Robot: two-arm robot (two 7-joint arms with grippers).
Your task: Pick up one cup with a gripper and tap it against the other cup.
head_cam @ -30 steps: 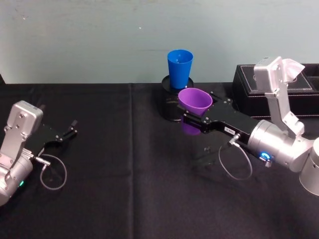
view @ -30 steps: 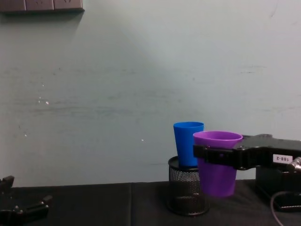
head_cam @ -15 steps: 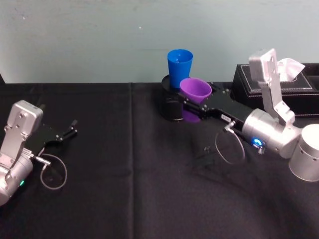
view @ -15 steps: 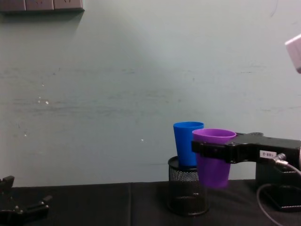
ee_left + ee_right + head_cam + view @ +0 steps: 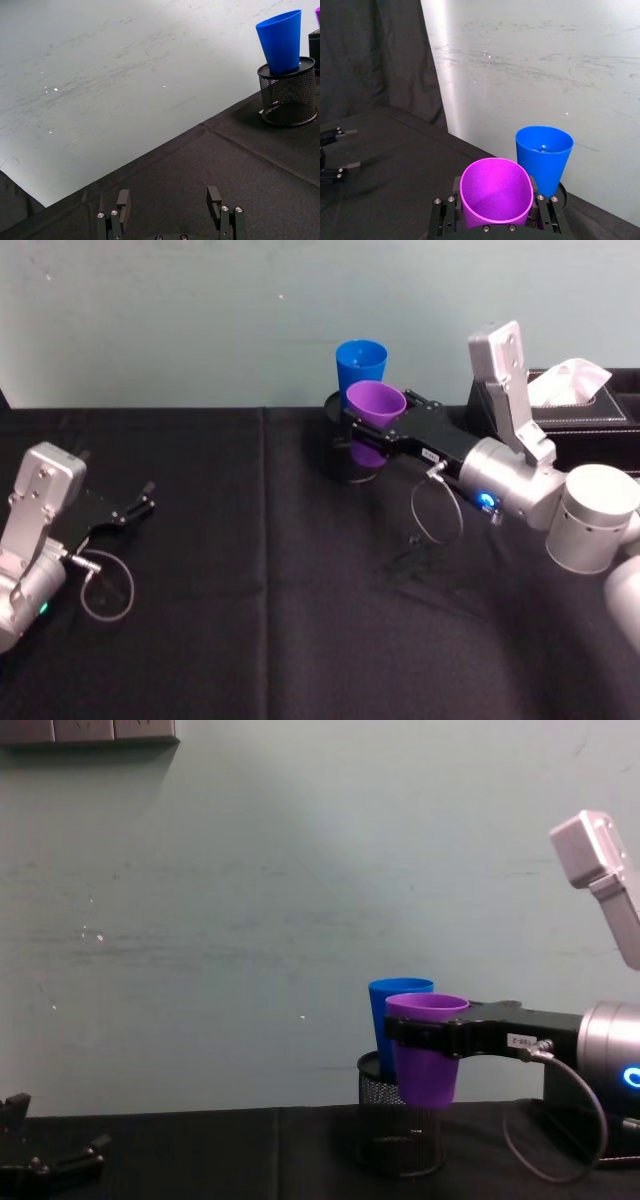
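Here, right tool grips raised purple cup just beside blue cup on upturned mesh holder; left tool, spread wide, parked over worktop

I see a black mesh pen holder on the black-clothed table, with a dark tissue box to its right.

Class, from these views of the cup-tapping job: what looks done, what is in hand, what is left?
Done: the purple cup is off the table, clamped in the right gripper. In hand: it hangs close beside the blue cup, which stands on the upturned mesh pen holder; contact cannot be told. Left: the tap. The left gripper rests open at the table's left.
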